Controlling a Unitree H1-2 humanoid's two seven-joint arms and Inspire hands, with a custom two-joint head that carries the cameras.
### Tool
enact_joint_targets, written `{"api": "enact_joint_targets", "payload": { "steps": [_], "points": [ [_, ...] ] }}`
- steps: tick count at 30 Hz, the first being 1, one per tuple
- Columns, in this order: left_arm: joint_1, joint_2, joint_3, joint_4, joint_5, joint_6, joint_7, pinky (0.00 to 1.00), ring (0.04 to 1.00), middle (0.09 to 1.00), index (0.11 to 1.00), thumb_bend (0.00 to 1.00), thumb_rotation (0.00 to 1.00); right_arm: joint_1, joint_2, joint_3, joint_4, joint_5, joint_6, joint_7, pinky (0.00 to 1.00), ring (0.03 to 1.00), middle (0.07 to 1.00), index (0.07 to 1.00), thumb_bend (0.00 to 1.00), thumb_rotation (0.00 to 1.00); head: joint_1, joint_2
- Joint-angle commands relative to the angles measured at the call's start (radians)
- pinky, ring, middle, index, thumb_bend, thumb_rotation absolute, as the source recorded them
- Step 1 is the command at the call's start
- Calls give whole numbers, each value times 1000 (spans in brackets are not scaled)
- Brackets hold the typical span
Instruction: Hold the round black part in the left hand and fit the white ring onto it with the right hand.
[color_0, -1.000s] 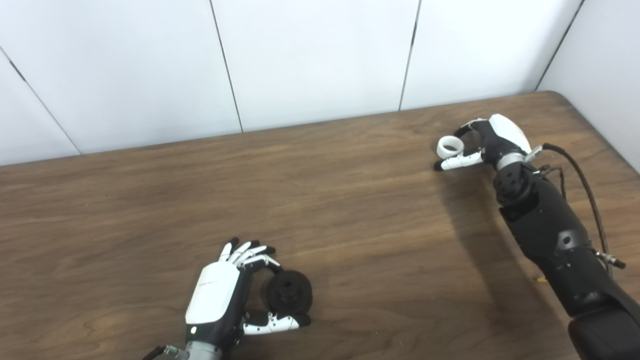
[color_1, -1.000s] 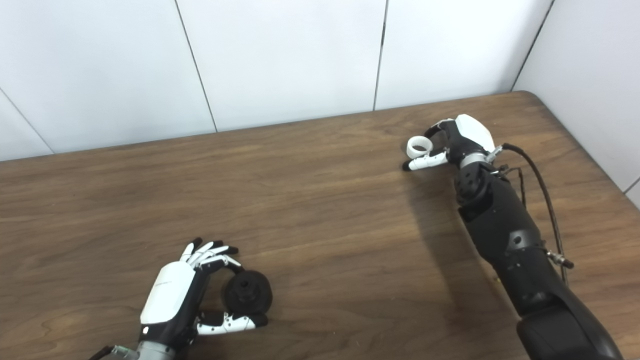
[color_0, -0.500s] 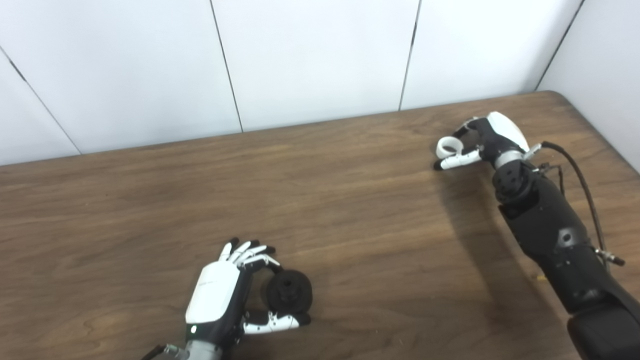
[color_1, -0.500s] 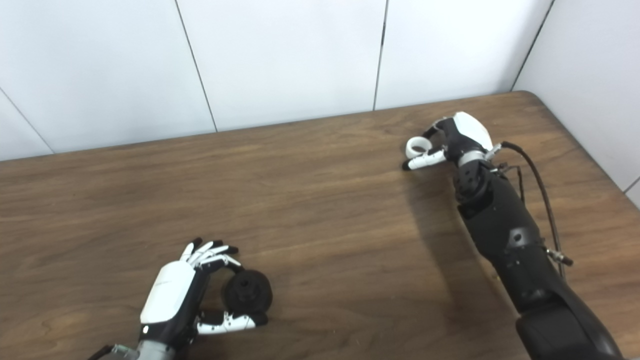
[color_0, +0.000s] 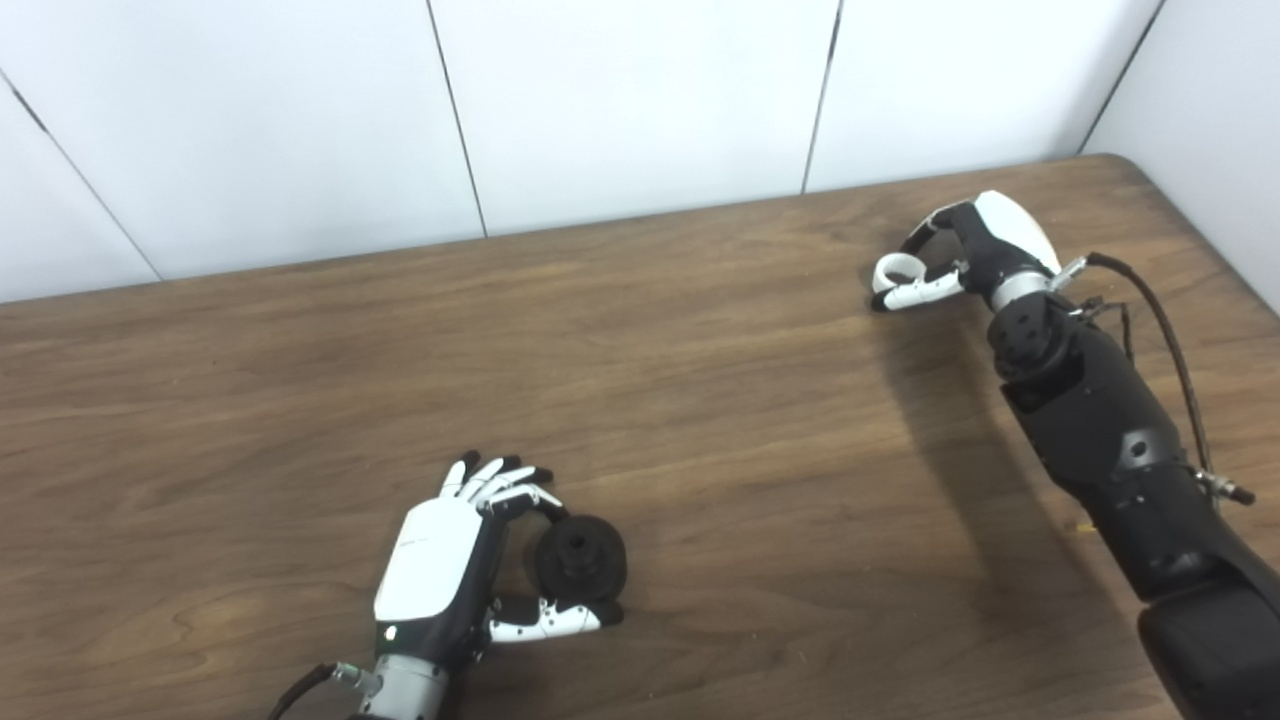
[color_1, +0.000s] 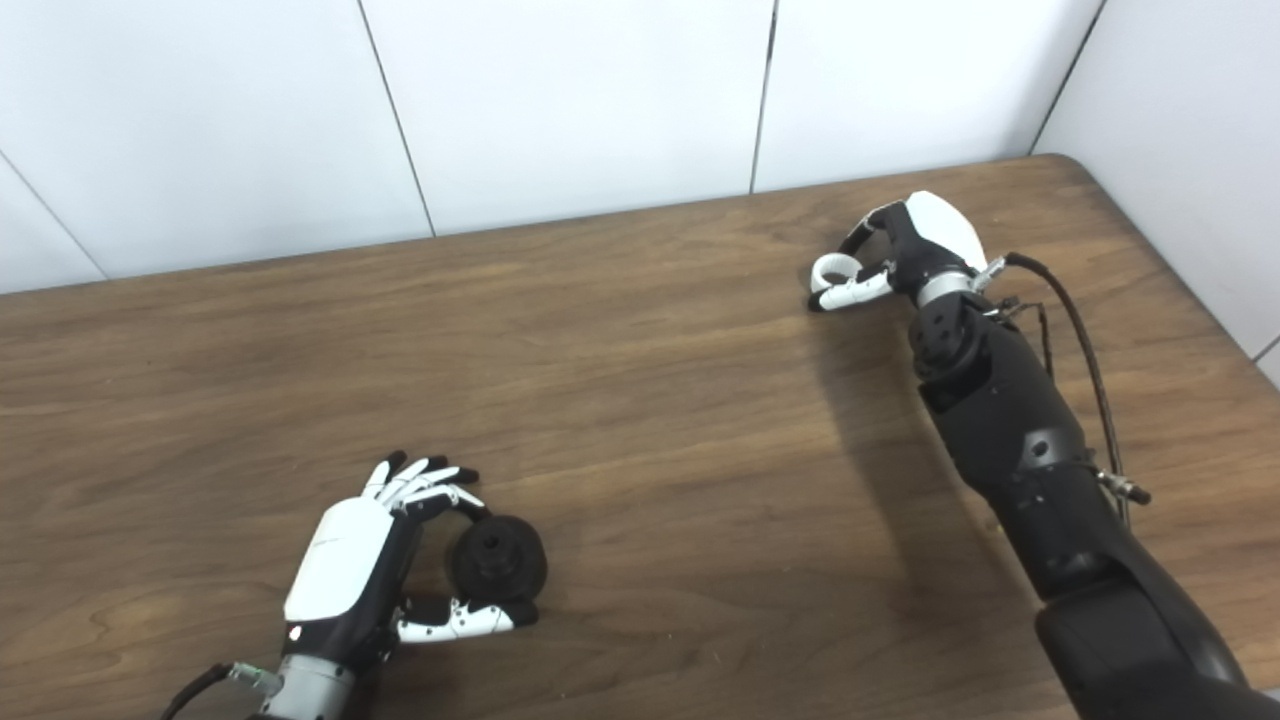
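Left hand (color_0: 440, 575): near my edge of the table (color_0: 700, 420), fingers and thumb curled around the black part (color_0: 580, 558). I read contact on both sides, so it looks gripped, though the part appears to sit on the wood (not lifted).
Black part: hole facing up and a little toward me, on its open side. I judge that is why the hand cups it from the left: it leaves the top free for the ring.
Middle: bare wood, hands well apart.
Ring (color_0: 895, 270): far right, pinched between right thumb and fingers, at or just above the surface (cannot tell which).
Right hand (color_0: 965, 260): closed on the ring, palm to the left, arm stretched far out.
My read: both grasps made; carry and fitting not yet done.
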Motion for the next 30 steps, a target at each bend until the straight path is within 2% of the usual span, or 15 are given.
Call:
{"api": "enact_joint_targets", "payload": {
  "steps": [1,6,13,20,25,30],
  "points": [
    [7,10,-5,-12,15,-1,-19,1000,897,799,485,522,49,-6,-35,-1,-17,-13,-11,-16,1000,967,838,486,521,135,0,1],
    [8,5,-4,-18,9,2,-20,1000,896,797,485,522,48,11,-38,-2,-37,-13,-19,-18,1000,964,835,486,522,134,4,2],
    [5,0,-8,-17,18,8,-29,1000,899,801,485,522,48,39,-41,25,-127,-21,-41,0,1000,959,843,487,521,137,14,-1],
    [1,-10,-20,-6,36,10,-25,1000,897,798,485,522,49,79,-39,66,-290,-28,-22,90,1000,963,849,488,519,138,44,-1],
    [2,-21,-26,-9,46,23,-32,1000,902,801,485,522,49,119,-10,108,-430,-41,9,161,1000,974,856,487,520,137,59,1],
    [3,-27,-32,-14,58,33,-34,1000,907,804,485,522,49,140,24,129,-524,-46,31,210,999,962,851,486,520,140,72,3]
  ]
}}
